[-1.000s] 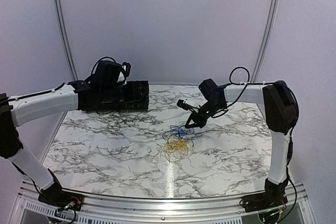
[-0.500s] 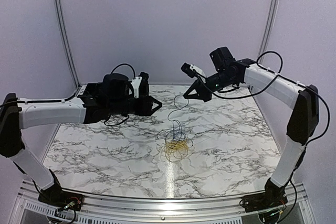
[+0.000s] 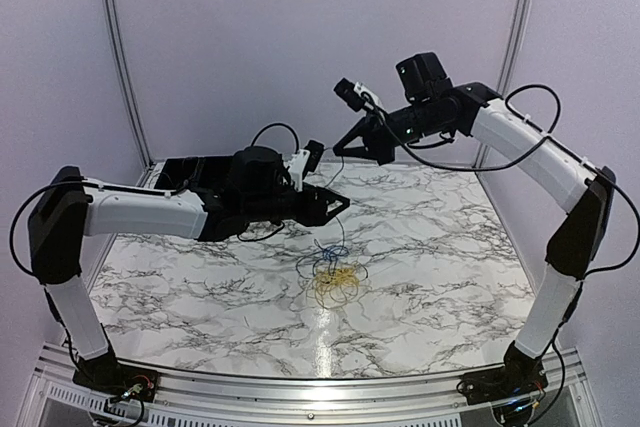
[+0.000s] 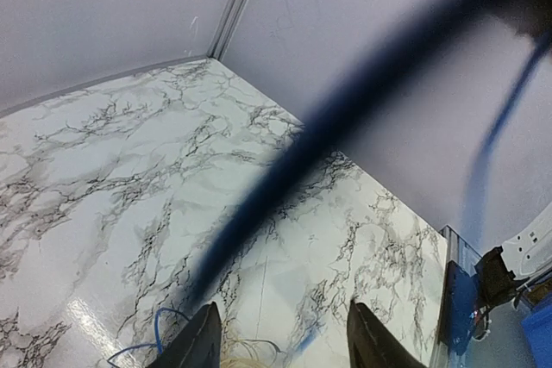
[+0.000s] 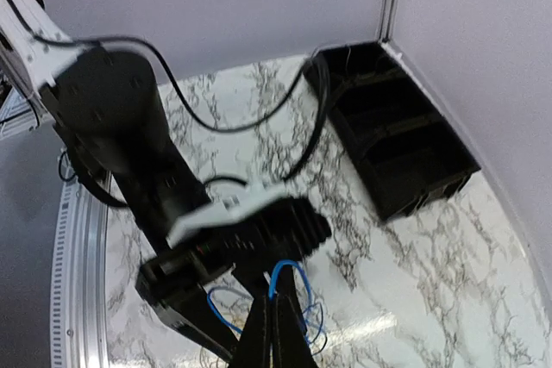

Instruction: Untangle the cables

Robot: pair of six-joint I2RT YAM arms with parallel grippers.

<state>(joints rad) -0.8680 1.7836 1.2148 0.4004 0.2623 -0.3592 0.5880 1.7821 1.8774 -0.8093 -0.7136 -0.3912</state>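
The cables (image 3: 334,275) lie in a small tangle at the middle of the marble table, blue strands over a yellow coil (image 3: 336,285). My right gripper (image 3: 340,150) hangs high above the pile and is shut on a blue cable (image 5: 291,275). A loop of it sticks out past the shut fingertips (image 5: 274,321), and thin strands trail down to the pile. My left gripper (image 3: 340,203) reaches in from the left just above the tangle, below the right one, with its jaws open. In the left wrist view, blurred dark and blue strands (image 4: 302,152) hang close before the camera, beside the open gripper (image 4: 289,346).
A black compartment tray (image 5: 397,148) stands at the table's far left corner, partly behind the left arm (image 3: 160,209). Pale booth walls close off the back and sides. A metal rail (image 3: 300,387) runs along the near edge.
The right gripper has risen from the pile to well above it, drawing the blue cable up. The left arm has swung in to the centre beneath it, its jaws a little narrower.
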